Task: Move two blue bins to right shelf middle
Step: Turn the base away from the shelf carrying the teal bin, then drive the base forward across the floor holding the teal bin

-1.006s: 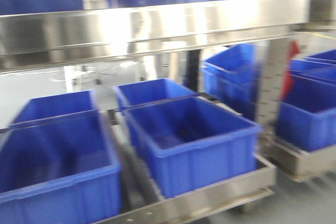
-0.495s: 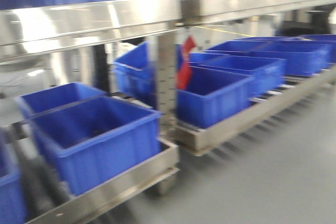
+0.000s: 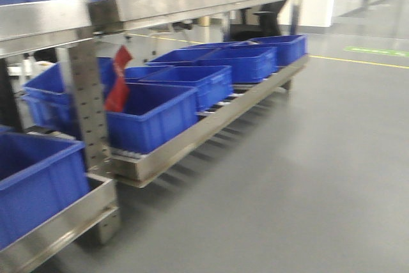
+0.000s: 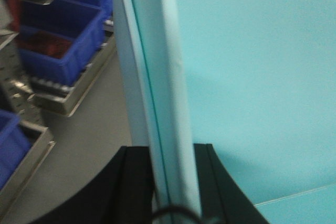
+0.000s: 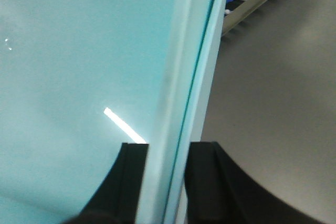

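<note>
Carrying it by the rim alone, then. Where is the pale cyan bin [image 4: 252, 77] right now?

Up between the two arms, I judge. It fills both wrist views and does not show in the front view. The left fingers [image 4: 134, 182] pinch its thick rim from both sides, and the right fingers [image 5: 131, 177] pinch the rim on the other side the same way. A double edge along the rim hints at a second bin nested inside, but I cannot tell for sure.

What worries you?

Two narrow pinches on smooth plastic. If the base turns or stops sharply, the rim could slide through the fingers, or one side could drop and tilt the load. If the arms drift apart, the wall flexes and the grip loosens.

And further out?

The steel upright [image 3: 86, 107] with its red tag [image 3: 119, 87] is near on the left, and dark blue bins [image 3: 153, 116] line the low roller shelf [image 3: 211, 123]. A wide bin swung too near could clip that post or the upper shelf edge [image 3: 192, 1]. The front view is blurred, so clearance is hard to judge. The floor [image 3: 307, 177] to the right looks the safer side.
</note>
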